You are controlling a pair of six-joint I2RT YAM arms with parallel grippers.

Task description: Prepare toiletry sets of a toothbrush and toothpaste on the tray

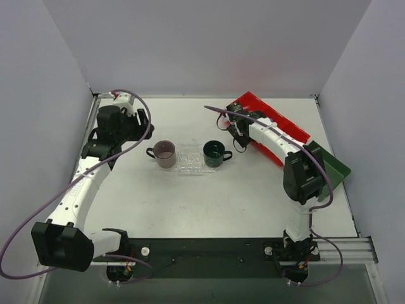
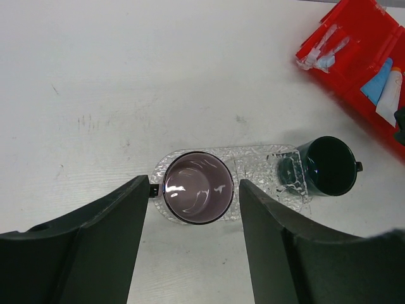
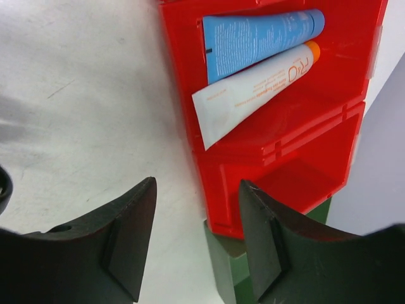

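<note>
Top external view shows the clear tray (image 1: pixel 190 161) at the middle of the table (image 1: pixel 190 209), with a mauve cup (image 1: pixel 165 154) on its left end and a dark green mug (image 1: pixel 214 154) at its right end; neither tube nor toothbrush lies on the tray. At upper right the right arm covers most of the red bin (image 1: pixel 254 101), so its contents cannot be made out from above, and a dark green tray (image 1: pixel 336 168) sticks out at the right edge, partly hidden behind the same arm. From the left wrist, the left gripper (image 2: pixel 194 189) has its fingers spread wide with nothing between them; the cup shows through the gap far below (it is not gripped). The bin sits in the upper right corner of that frame, cut off by the edge. One compartment holds the toothbrushes (image 2: pixel 326 47), pale and small in crumpled clear wrapping, too blurred to count. From the right wrist, the right gripper (image 3: pixel 196 187) also stands with its fingers apart and empty, hanging over the bin's near left wall. At the top of that frame the blue tube (image 3: pixel 259 38) and the white tube (image 3: pixel 253 92) lie side by side and touching in one compartment, caps toward the upper right; only the fine print on them is too small to read. The compartment below them looks bare, though a finger hides its lower part.
</note>
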